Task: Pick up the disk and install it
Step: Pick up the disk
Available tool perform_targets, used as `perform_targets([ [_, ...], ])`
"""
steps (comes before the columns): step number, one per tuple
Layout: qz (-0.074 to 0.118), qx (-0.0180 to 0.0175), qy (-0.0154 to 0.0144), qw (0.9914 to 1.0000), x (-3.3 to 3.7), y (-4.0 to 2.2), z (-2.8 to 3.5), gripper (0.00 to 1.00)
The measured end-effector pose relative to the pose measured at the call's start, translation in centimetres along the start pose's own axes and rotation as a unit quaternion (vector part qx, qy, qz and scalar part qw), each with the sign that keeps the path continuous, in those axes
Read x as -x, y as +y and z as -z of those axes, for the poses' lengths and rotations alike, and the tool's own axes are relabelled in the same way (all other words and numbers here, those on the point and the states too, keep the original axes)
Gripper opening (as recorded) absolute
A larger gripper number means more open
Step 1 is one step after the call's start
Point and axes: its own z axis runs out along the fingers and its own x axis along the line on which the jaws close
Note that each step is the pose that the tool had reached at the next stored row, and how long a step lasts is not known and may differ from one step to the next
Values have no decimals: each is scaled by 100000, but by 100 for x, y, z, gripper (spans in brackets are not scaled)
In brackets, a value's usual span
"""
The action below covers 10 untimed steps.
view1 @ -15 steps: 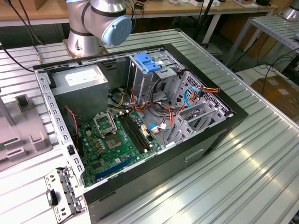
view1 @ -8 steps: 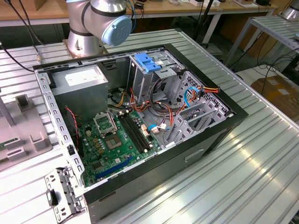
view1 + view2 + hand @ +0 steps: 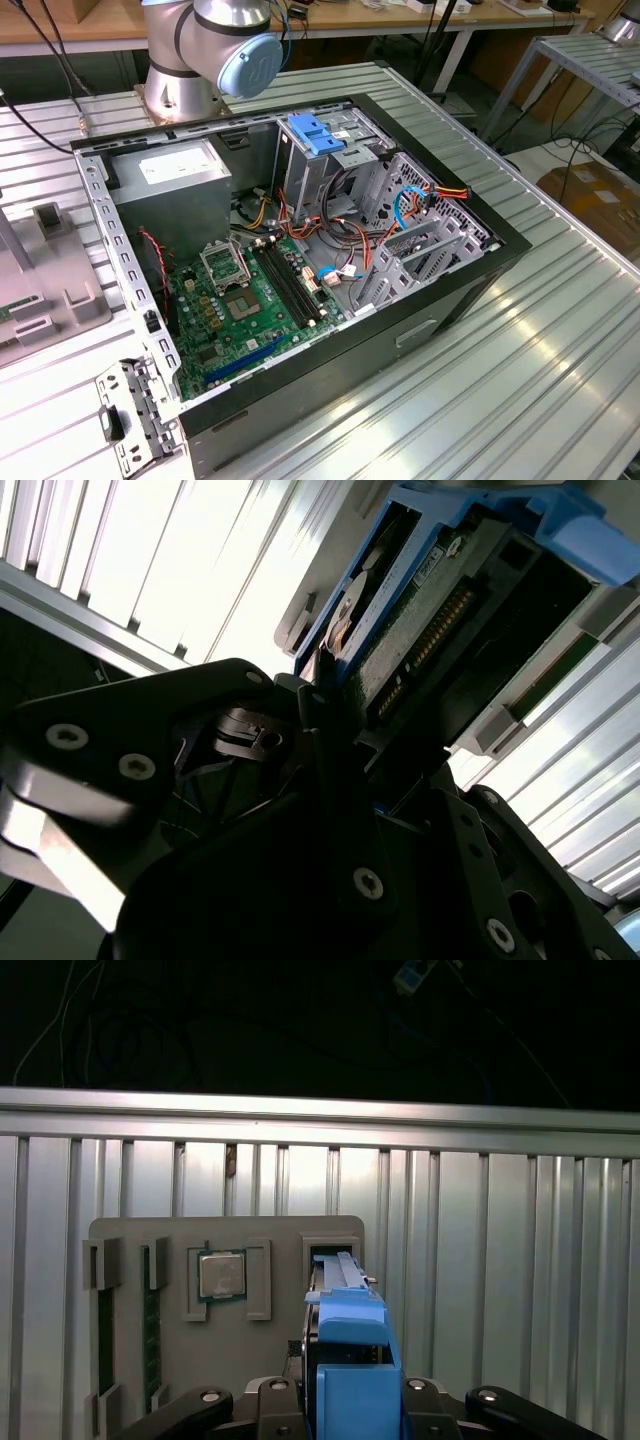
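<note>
The disk [image 3: 350,1360], a flat silver metal hard drive framed by a bright blue plastic carrier, stands edge-on between the black jaws, which we judge to be clamped on its near end. In the second wrist view its green circuit board and connector pins lie bare just past the grip.

Reading the first wrist view from left to right, we see a pale grey plastic tray [image 3: 130,1235] lying on the ribbed aluminium surface [image 3: 500,1260]. The tray holds dark green memory sticks [image 3: 150,1330] in its slots and a square silver processor chip [image 3: 222,1275]. Then comes the disk, its far end lined up with a rectangular pocket [image 3: 322,1248]. We cannot tell whether that end sits in the pocket or hangs clear of it. If it sits inside, a tilted lift could jam the carrier against the pocket wall and drag it through the grip.

Across the exterior view, the open black computer case [image 3: 330,400] holds a grey metal power supply box [image 3: 175,180], a green motherboard [image 3: 235,310], a light-blue ridged plastic latch [image 3: 315,133] and a perforated steel drive cage [image 3: 425,250]. Orange, red and blue cables [image 3: 445,190] drape over the cage. We think those cables could snag the carrier on entry. Held by one end only, the disk could twist at any knock, and its bare connector could strike the cage.
</note>
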Motion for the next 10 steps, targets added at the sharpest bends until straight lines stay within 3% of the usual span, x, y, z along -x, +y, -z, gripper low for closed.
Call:
perform_targets([
  [10,-1,0,8,100000,1,1,31,36],
])
